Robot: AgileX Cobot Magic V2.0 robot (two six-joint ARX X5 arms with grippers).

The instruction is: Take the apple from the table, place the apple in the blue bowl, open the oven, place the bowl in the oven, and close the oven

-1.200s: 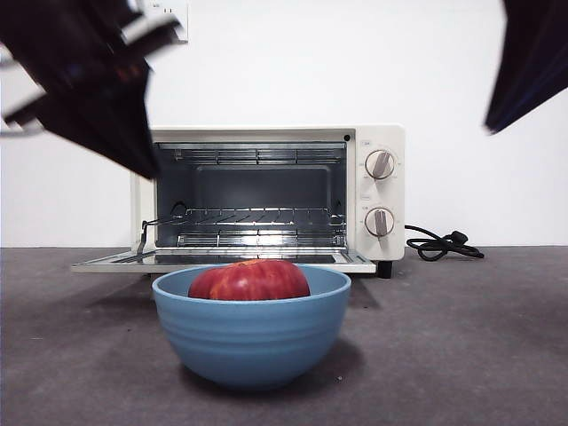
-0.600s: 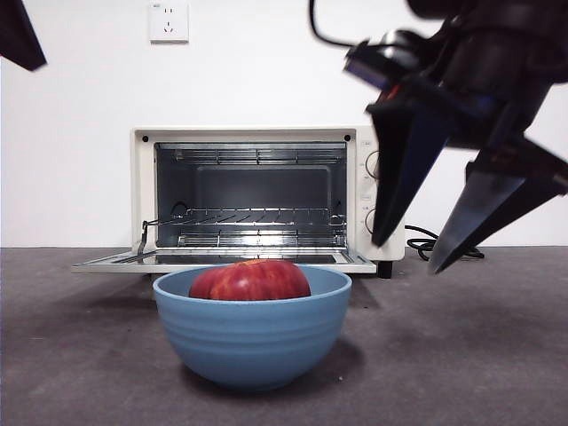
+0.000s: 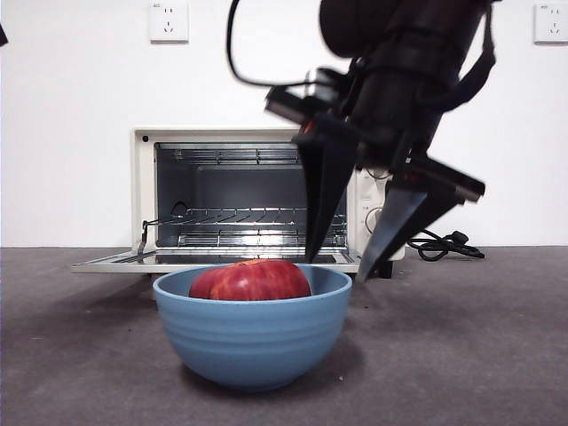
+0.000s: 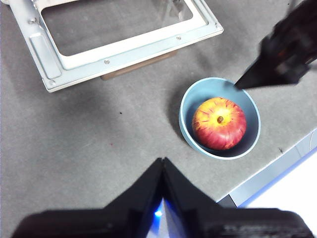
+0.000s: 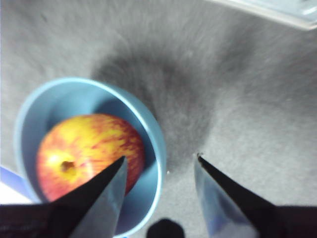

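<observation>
The red, yellow-streaked apple (image 3: 253, 280) (image 4: 219, 123) (image 5: 89, 148) lies in the blue bowl (image 3: 253, 342) (image 4: 187, 106) (image 5: 154, 130), which stands on the grey table (image 3: 461, 355) in front of the oven (image 3: 266, 133). The oven's door (image 3: 222, 261) (image 4: 133, 47) is folded down flat. My right gripper (image 3: 337, 266) (image 5: 160, 157) hangs open over the bowl's right rim, one jaw above the apple's side and the other outside the bowl. It shows blurred in the left wrist view (image 4: 282, 54). My left gripper (image 4: 162, 161) is shut on nothing, high above the table and away from the bowl.
A wire rack (image 3: 248, 217) sits inside the oven. The black cord (image 3: 439, 244) lies to the oven's right. Wall sockets (image 3: 169, 19) are on the white wall behind. The table's edge (image 4: 267, 173) runs close to the bowl.
The left arm has drawn back out of the front view at the upper left. The right arm has swung down from the upper right to the bowl's right rim, jaws open.
</observation>
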